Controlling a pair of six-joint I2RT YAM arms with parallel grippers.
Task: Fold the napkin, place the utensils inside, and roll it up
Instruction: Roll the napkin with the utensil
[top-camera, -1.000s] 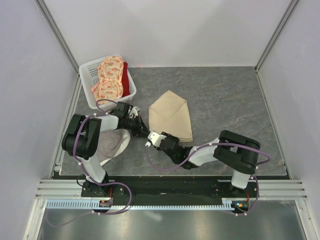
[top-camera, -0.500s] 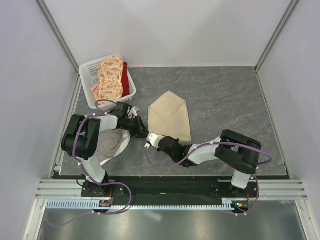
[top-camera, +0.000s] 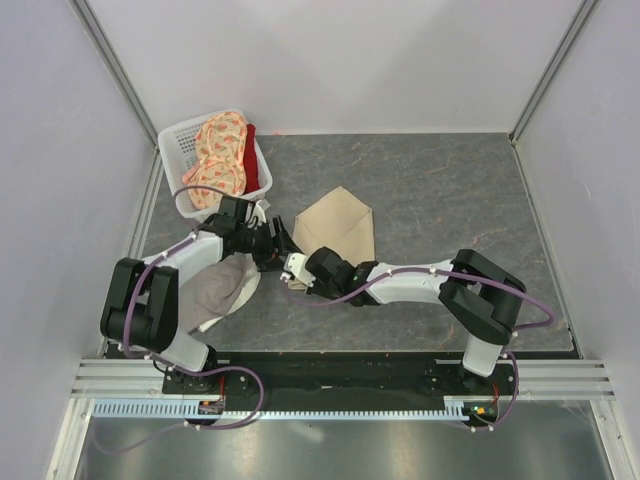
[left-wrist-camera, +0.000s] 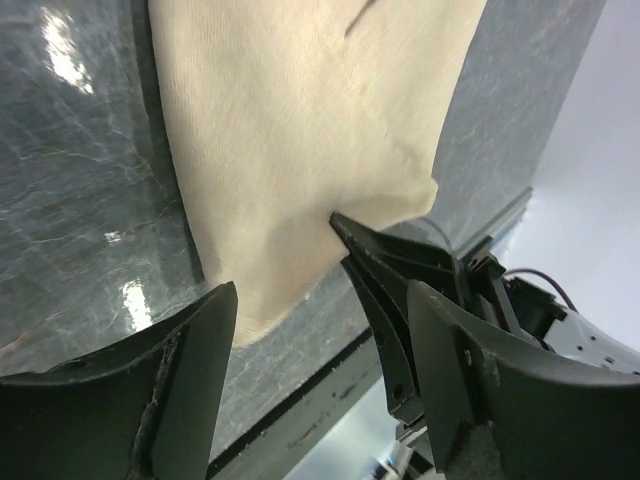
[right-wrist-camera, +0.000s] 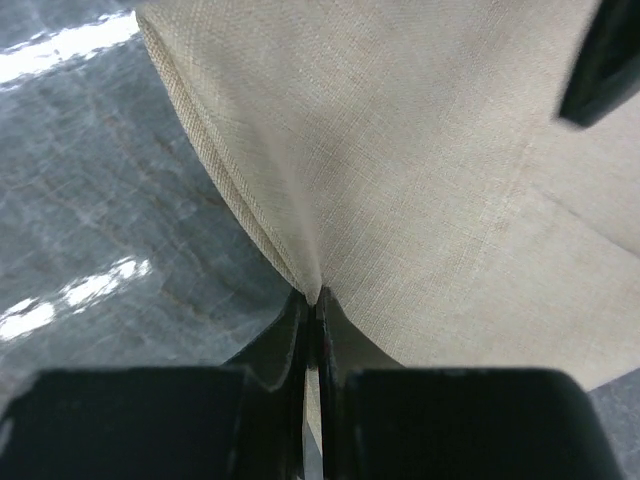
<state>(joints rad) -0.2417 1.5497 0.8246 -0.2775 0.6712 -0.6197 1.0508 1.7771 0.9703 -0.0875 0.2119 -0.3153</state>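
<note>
The beige napkin (top-camera: 338, 225) lies folded on the grey table, a pointed flap showing on top. My right gripper (top-camera: 294, 270) is shut on the middle of its near edge; in the right wrist view the gripper (right-wrist-camera: 315, 300) has a raised fold of the napkin (right-wrist-camera: 430, 170) nipped between its jaws. My left gripper (top-camera: 277, 243) stands open just left of the napkin's near left corner, holding nothing. In the left wrist view the left gripper (left-wrist-camera: 320, 295) straddles the napkin (left-wrist-camera: 300, 130) edge, with the right gripper's fingers (left-wrist-camera: 385, 290) between its own. The utensils are out of view.
A white basket (top-camera: 178, 150) at the back left holds an orange floral cloth (top-camera: 220, 150) and a red one (top-camera: 256, 160). A grey-and-white cloth (top-camera: 215, 290) lies under the left arm. Walls close the table at left, right and back.
The left gripper has opened and let go of the napkin. The right gripper has shut on the napkin's near edge.
</note>
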